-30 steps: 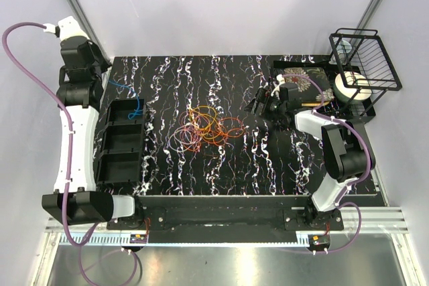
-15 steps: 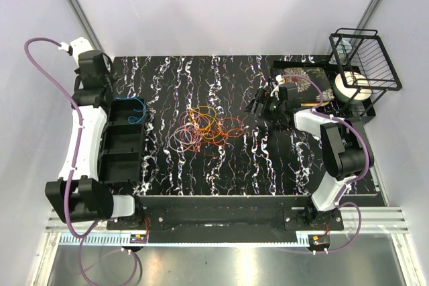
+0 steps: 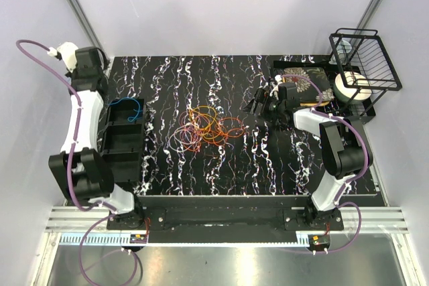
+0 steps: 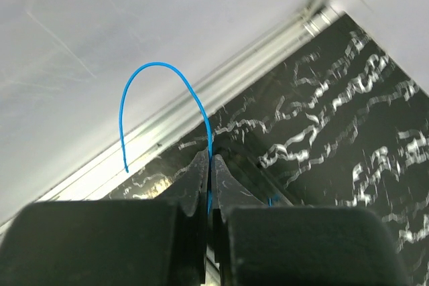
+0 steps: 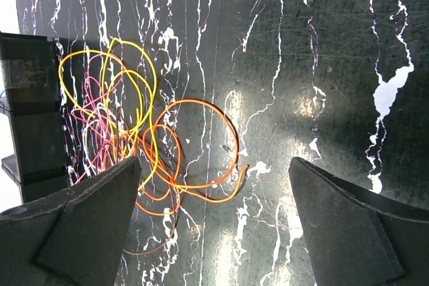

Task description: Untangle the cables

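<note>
Cables (image 3: 204, 128): one orange-yellow-red tangle (image 5: 127, 142) at table (image 3: 268, 165) centre, strands uncountable; one blue cable (image 4: 155, 65) apart. Left gripper (image 4: 209, 165), arm outstretched, pinches the blue cable near the tray's (image 3: 110, 147) far end. Right gripper (image 5: 214, 162) gapes empty beside the tangle.

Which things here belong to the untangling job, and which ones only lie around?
For the job: tangled cables; blue cable, pinched in the left gripper; probably the black tray beneath it.
Only lying around: wire basket; white roll.
</note>
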`<state>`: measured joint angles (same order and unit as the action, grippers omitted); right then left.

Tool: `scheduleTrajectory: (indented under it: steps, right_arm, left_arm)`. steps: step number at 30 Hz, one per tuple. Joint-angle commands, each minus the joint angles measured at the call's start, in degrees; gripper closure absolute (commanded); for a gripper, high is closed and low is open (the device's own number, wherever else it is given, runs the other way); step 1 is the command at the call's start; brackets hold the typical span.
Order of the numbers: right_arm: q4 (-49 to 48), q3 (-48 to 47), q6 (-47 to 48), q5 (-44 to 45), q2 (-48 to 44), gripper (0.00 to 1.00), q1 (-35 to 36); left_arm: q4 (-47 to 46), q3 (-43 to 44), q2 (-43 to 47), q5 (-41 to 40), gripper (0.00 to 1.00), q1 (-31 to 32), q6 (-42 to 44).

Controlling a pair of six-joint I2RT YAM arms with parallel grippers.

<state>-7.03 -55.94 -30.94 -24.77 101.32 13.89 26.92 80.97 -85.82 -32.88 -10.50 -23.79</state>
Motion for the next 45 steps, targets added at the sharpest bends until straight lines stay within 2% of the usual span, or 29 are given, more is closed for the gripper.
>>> scheduleTrajectory:
  steps: [1,7,9,10,11,14,19,23,27,39,45]
  right_arm:
    - [-0.4,-2.3,-0.2,-1.3,0.7,0.02,0.3]
    - [-0.4,-2.6,-0.3,-1.5,1.1,0.02,0.3]
    - [-0.4,-2.7,-0.3,-1.8,1.2,0.02,0.3]
    - [-0.5,-2.6,-0.4,-1.9,1.2,0.02,0.3]
    - [-0.5,-2.7,-0.4,-1.9,1.2,0.02,0.3]
    - [-0.6,-2.6,-0.4,-2.0,1.2,0.02,0.3]
    - [-0.5,-2.4,-0.4,-2.0,0.8,0.02,0.3]
    - [-0.6,-2.4,-0.5,-2.2,0.8,0.02,0.3]
    - [-0.5,-2.3,-0.4,-2.1,0.8,0.02,0.3]
    - [-0.2,-2.5,-0.2,-1.9,0.6,0.02,0.3]
    - [0.0,-2.6,-0.1,-1.9,0.8,0.02,0.3]
  left_arm:
    - [1.7,6.7,-3.5,-5.0,1.0,-0.7,-3.6]
    - [1.7,5.4,-4.9,-5.2,1.0,-0.9,-3.0]
    - [0.4,4.8,-5.6,-1.4,1.0,-0.8,-2.1]
    - [-0.4,5.0,-6.2,4.5,1.0,-0.6,-0.3]
    - [-0.5,5.2,-7.6,6.1,1.0,0.0,0.1]
    - [0.2,6.1,-10.0,4.5,1.0,2.8,1.9]
    - [1.7,5.9,-11.0,1.2,1.0,3.6,2.1]
    - [2.4,5.9,-12.6,2.8,1.0,4.0,2.3]
    - [5.2,7.1,-14.5,3.6,1.0,4.8,2.4]
    - [12.5,11.2,-22.5,14.9,1.0,5.1,3.1]
    - [17.8,15.4,-26.2,17.2,1.0,7.2,3.0]
